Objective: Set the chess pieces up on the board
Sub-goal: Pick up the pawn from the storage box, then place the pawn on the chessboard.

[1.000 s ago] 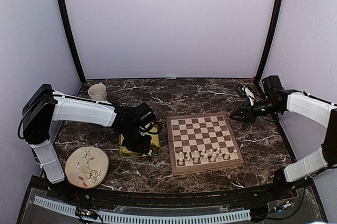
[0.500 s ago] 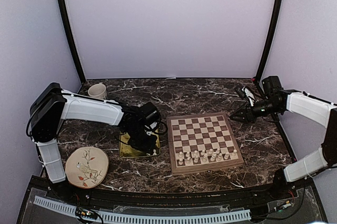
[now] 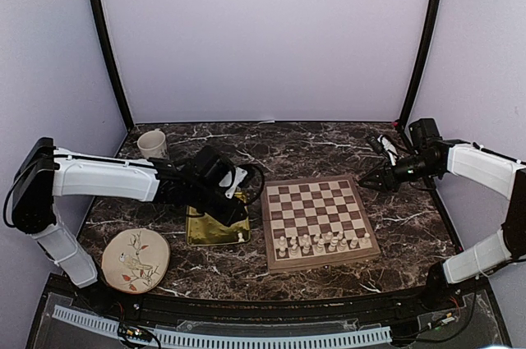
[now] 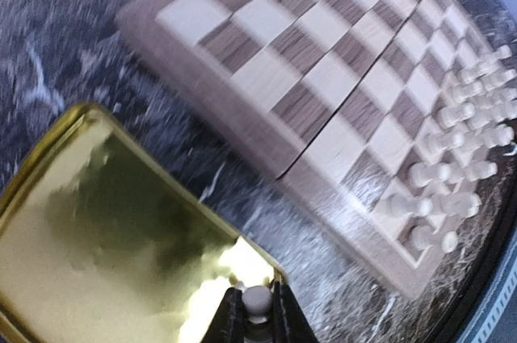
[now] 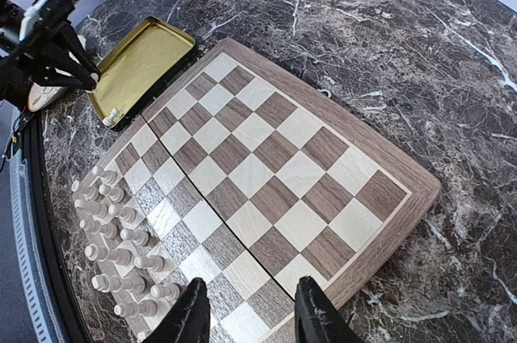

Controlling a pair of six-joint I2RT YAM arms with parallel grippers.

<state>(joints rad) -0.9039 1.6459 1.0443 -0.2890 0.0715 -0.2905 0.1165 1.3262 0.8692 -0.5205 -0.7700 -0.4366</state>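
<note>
Starting at the left hand [image 4: 258,315]: clamped tight on one cream piece [image 4: 258,300], round head poking up between the two fingers [image 4: 234,320]. Hanging over a corner of the gold tray [image 4: 105,222] in the wrist view. Raised off it going by the top camera, but can't tell how high.

Just past that tray corner, a strip of dark marble tabletop [image 3: 312,148]. Then the board [image 4: 323,77], sitting right beside the tray and not touching it. So, held piece near the board's left side, not over any square.

Along the board's near edge, the rest of the chess pieces [image 4: 452,141], packed into two rows. Also spotted a loose piece [image 5: 111,117] lying in the tray, down in the corner by the board.

Over to the right hand [image 5: 252,315]: spread partway, nothing between the fingers. Hovering off the board's far right corner, well apart from every piece.

Further out on the left, a cup [image 3: 152,143] at the back and a round plate [image 3: 136,260] with a bird drawing up front.
</note>
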